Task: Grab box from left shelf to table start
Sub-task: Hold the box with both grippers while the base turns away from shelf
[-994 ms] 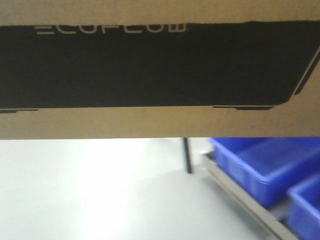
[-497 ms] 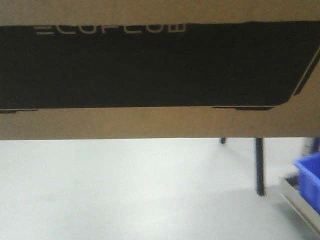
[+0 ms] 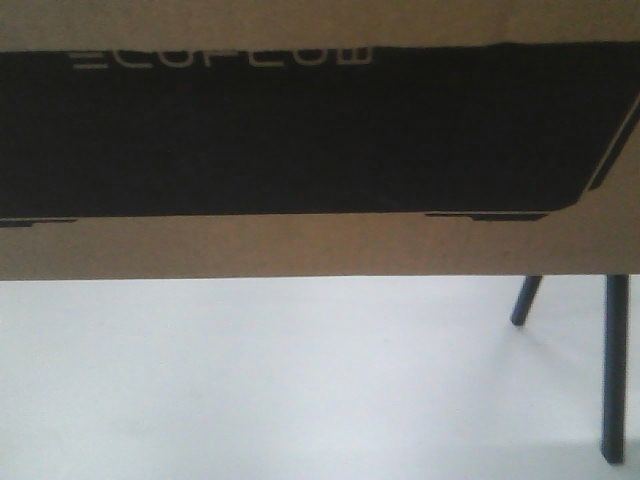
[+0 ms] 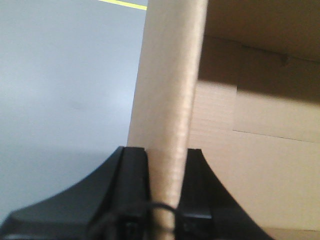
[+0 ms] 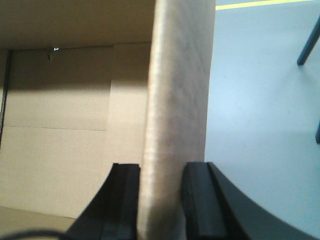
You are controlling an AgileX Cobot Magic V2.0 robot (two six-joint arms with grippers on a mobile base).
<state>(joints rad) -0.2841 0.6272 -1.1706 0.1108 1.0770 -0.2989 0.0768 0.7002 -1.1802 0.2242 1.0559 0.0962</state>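
Cardboard box (image 3: 300, 245) fills top half of front view, wider than frame, both ends cut off. Black panel (image 3: 300, 140) on its face, pale outline "ECOFLOW" lettering at upper left, blurry. Box's bottom edge hangs above pale grey floor (image 3: 250, 380); whether anything supports it from below cannot be seen. Two dark legs (image 3: 615, 370) at right, below the box, one slanted, one upright.

Left wrist view: left claw (image 4: 167, 155) clenched on an upright cardboard wall of the box, black fingers (image 4: 135, 165) pressed against both sides of it. Box's inside is on the right of the wall, grey floor on the left, yellow line (image 4: 122, 4) at top.

Right wrist view: right claw (image 5: 160, 170) likewise clamped on a box wall, fingers (image 5: 197, 190) touching both faces. Box's inside is to the left, floor to the right.
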